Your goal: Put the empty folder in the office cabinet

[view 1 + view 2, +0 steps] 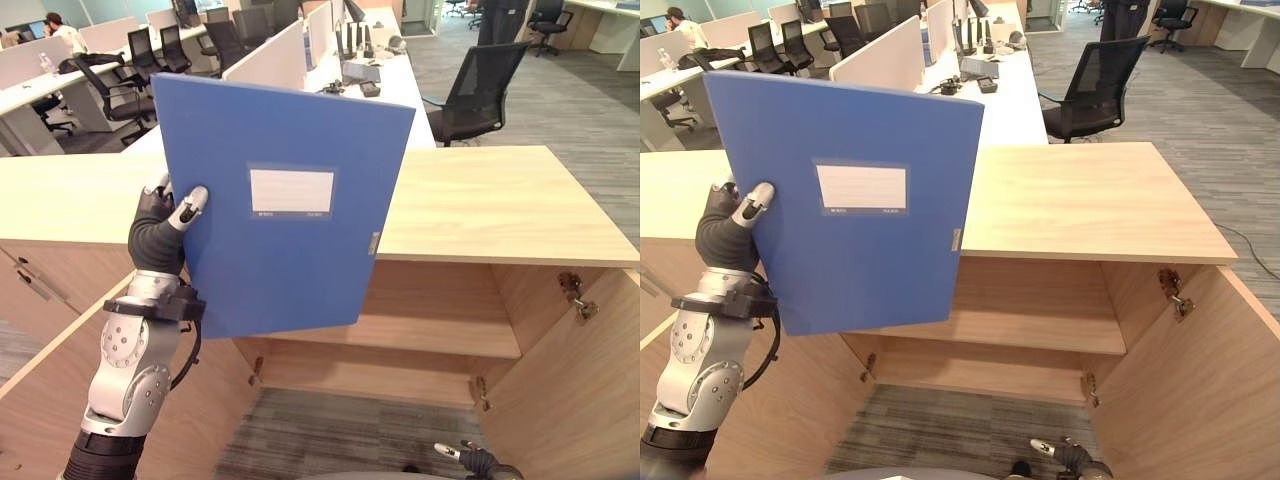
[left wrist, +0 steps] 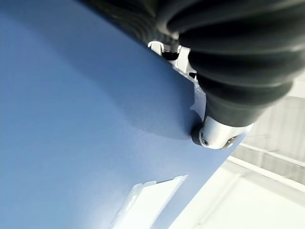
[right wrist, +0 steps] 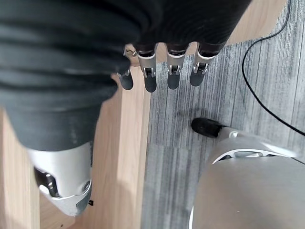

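The left hand (image 1: 165,225) pinches the blue folder (image 1: 285,200) by its left edge, thumb on the front face, holding it upright in front of the open cabinet (image 1: 440,300). To shelve it cleanly, I would lower it and slide it onto the shelf (image 1: 420,335), clear of the right door (image 1: 575,380). The right hand (image 3: 162,71) hangs low near the floor, fingers relaxed and empty.
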### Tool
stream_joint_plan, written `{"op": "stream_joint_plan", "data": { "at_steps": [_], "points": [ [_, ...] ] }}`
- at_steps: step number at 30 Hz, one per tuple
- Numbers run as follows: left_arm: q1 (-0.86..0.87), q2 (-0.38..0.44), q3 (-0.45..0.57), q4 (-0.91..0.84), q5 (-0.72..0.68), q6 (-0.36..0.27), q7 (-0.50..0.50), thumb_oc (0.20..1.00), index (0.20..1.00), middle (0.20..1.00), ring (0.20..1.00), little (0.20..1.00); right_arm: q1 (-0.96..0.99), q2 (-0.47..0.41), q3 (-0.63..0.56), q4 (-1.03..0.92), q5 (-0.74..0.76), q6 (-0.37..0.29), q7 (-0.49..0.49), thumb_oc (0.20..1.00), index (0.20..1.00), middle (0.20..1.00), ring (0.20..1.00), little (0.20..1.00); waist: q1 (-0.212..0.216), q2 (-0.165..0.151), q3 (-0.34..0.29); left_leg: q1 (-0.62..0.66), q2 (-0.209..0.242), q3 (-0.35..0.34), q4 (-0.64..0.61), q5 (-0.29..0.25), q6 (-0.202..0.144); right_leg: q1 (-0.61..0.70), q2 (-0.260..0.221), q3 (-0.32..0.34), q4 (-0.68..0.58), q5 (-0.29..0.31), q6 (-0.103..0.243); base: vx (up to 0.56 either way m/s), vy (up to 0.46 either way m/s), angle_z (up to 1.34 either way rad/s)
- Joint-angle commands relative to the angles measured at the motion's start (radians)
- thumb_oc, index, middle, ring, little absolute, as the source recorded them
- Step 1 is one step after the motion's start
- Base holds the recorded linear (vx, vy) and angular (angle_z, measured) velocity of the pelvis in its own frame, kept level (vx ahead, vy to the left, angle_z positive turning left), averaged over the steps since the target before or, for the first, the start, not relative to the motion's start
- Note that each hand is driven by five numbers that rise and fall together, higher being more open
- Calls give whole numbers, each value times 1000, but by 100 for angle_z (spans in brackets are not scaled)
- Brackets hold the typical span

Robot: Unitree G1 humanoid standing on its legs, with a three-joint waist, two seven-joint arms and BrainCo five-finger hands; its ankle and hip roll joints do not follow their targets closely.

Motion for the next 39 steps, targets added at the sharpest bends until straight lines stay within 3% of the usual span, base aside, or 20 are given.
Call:
{"op": "stream_joint_plan", "data": {
  "at_steps": [1,4,5,7,9,12,18,24,39],
  "points": [
    [-39,27,-6,-60,31,-19,-21,200,200,200,200,200,-78,13,24,-24,66,-9,26,1000,1000,1000,1000,1000,-1,-38,25,-46,-20,24,13,-7,-13,141,-58,30,27,-176,89,0,0,0],
    [-5,27,-8,-57,47,-4,-35,200,200,200,200,200,-79,15,27,-132,133,-22,45,1000,1000,1000,1000,1000,-2,-39,28,-48,-20,26,13,-6,-12,136,-61,33,33,-176,89,0,0,0],
    [18,32,3,-50,52,-1,-42,200,200,200,200,200,-68,4,36,-267,169,-32,60,1000,1000,1000,1000,1000,-3,-42,30,-48,-20,28,13,-6,-12,133,-62,36,35,-176,90,0,0,0],
    [30,28,3,-37,48,2,-45,200,200,200,200,200,-57,-4,44,-362,197,-37,73,1000,1000,1000,1000,1000,-3,-44,31,-48,-19,31,13,-6,-12,132,-63,37,35,-175,90,1,4,-4],
    [41,25,0,-23,44,7,-48,200,200,200,200,200,-42,-19,51,-464,241,-32,91,1000,1000,1000,1000,1000,-4,-45,31,-47,-18,34,13,-7,-13,132,-63,38,36,-175,91,2,0,-2],
    [63,35,6,20,52,20,-71,200,200,200,200,200,10,-72,57,-775,374,-27,161,1000,1000,1000,1000,1000,-12,-50,31,-44,-18,42,13,-7,-13,128,-65,42,37,-174,93,0,0,0],
    [78,29,3,70,71,39,-95,200,200,200,200,200,22,-137,84,-1054,472,5,237,1000,1000,1000,1000,1000,-22,-58,26,-39,-16,52,13,-8,-13,124,-68,50,37,-171,95,12,4,-3],
    [54,-7,-25,82,99,43,-102,200,200,200,200,200,-18,-106,153,-1159,535,20,266,1000,1000,1000,1000,1000,-28,-63,22,-38,-14,57,13,-11,-12,125,-70,58,39,-175,94,2,11,-6],
    [-18,-64,-104,99,123,38,-115,200,200,200,200,200,-83,-40,266,-1205,571,37,294,1000,1000,1000,1000,1000,-29,-69,20,-43,-11,61,13,-8,-12,117,-70,63,41,-175,93,0,0,0]
  ]
}}
